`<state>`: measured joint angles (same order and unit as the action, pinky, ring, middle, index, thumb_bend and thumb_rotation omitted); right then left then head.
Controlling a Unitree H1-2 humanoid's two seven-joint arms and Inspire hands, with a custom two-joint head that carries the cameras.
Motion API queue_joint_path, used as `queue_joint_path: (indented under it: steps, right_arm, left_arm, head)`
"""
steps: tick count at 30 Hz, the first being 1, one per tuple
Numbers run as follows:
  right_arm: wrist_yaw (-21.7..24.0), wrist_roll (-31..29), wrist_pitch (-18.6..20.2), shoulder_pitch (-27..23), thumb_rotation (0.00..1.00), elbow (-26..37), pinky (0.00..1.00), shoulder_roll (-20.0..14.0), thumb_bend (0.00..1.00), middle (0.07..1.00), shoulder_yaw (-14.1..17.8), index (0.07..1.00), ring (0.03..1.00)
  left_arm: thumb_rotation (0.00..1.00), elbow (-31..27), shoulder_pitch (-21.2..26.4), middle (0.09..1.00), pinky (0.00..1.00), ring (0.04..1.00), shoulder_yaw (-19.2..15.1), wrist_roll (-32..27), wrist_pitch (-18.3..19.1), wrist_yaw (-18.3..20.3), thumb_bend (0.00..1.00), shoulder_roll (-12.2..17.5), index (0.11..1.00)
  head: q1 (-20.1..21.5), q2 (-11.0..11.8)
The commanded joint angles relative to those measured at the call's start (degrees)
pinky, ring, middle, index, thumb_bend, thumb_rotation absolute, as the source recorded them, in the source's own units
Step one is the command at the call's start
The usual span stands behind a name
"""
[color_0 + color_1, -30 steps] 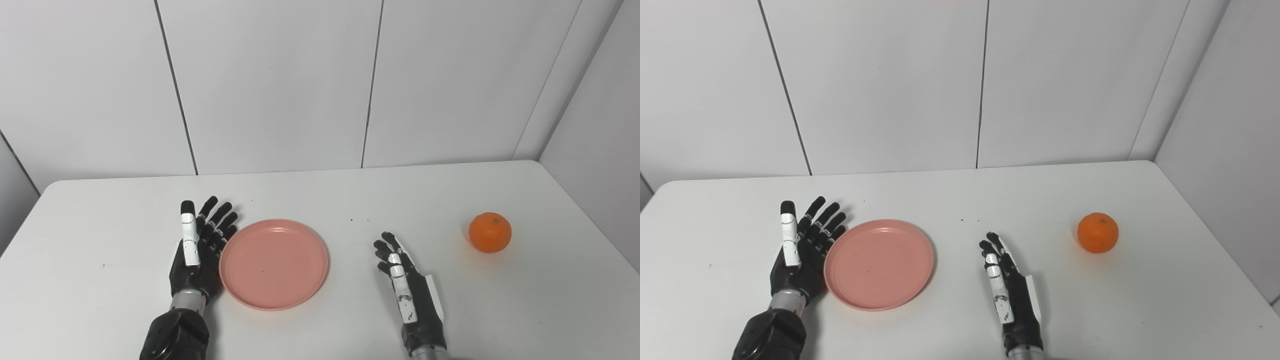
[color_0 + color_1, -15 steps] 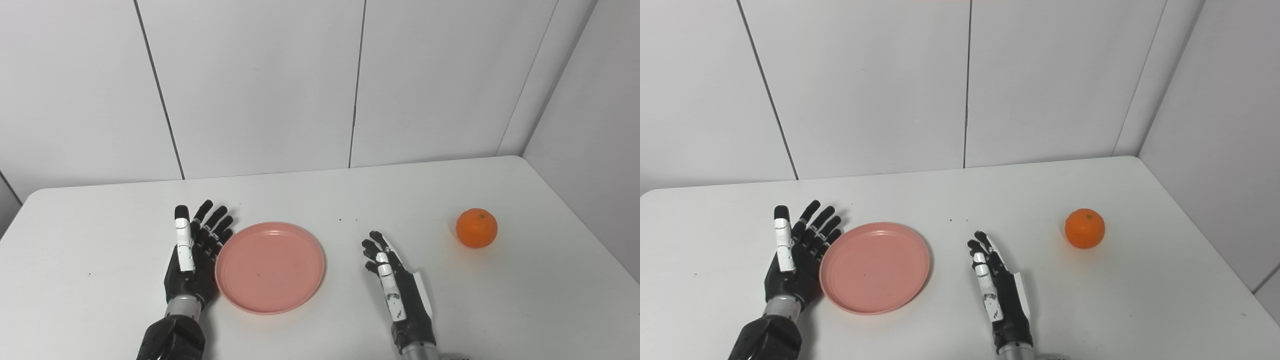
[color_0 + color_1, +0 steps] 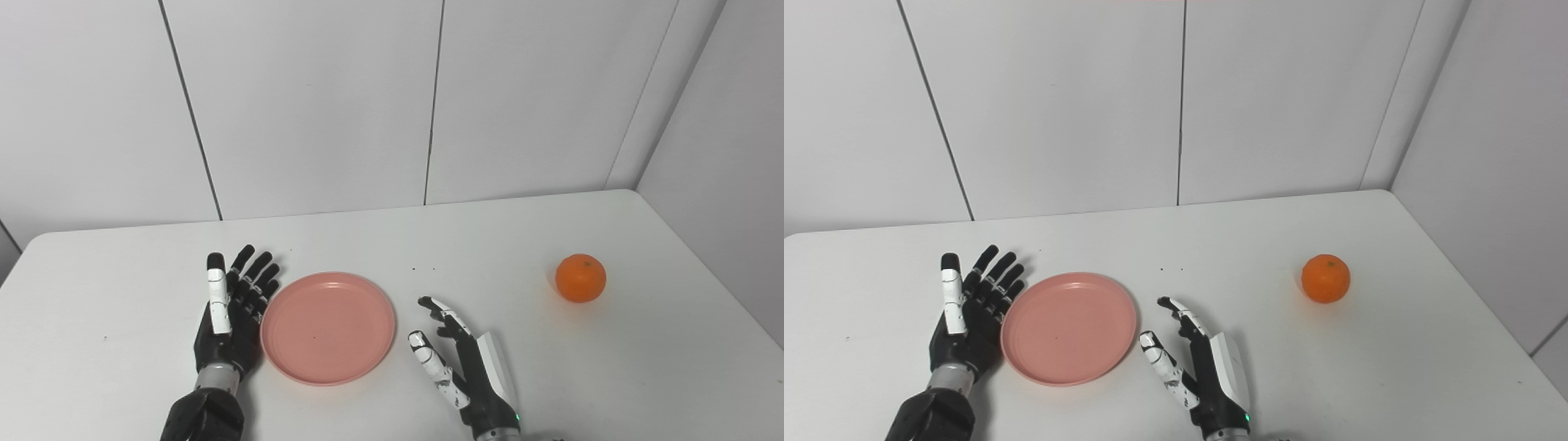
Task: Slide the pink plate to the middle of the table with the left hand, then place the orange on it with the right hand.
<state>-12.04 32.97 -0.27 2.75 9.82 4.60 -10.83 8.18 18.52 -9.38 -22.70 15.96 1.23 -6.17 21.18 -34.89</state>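
The pink plate (image 3: 327,326) lies flat on the white table (image 3: 551,367), left of the middle. My left hand (image 3: 231,315) stands on edge right against the plate's left rim, open with fingers straight and pointing away. My right hand (image 3: 460,361) hovers just right of the plate, open, thumb spread toward the plate and nothing in it. The orange (image 3: 580,278) sits alone at the far right of the table, well away from both hands.
White wall panels stand behind the table, and a side wall closes in on the right near the orange. The table's right edge runs close past the orange.
My right hand has rolled and opened, its thumb now spread toward the plate. The camera has shifted a little; plate, orange and left hand keep their places on the table.
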Motion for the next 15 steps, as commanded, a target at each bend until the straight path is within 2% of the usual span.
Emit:
queue_joint_path:
  steps: [1,8,15]
  right_arm:
    - [-0.17,1.58,1.26,-2.50,1.00,3.43,0.71,-0.18,0.71,0.811,0.63,0.769,0.786]
    - [2.20,5.22,4.43,-6.72,1.00,7.18,0.65,-3.12,0.74,0.778,2.57,0.770,0.738]
    - [3.24,8.58,5.20,-11.94,1.00,8.11,0.60,-6.97,0.75,0.767,5.06,0.771,0.703]
  left_arm:
    - [0.83,2.49,-0.98,0.842,0.97,0.866,-0.31,0.35,1.17,-0.70,0.86,0.58,0.853]
    - [0.83,2.66,-0.53,0.846,0.95,0.865,-0.15,0.60,0.72,-0.23,0.88,1.01,0.860]
    - [0.83,2.96,-0.28,0.841,0.95,0.866,-0.20,0.67,0.91,-0.54,0.88,0.94,0.851]
  head:
    - [-0.08,0.12]
    - [-0.13,0.00]
    - [-0.03,0.07]
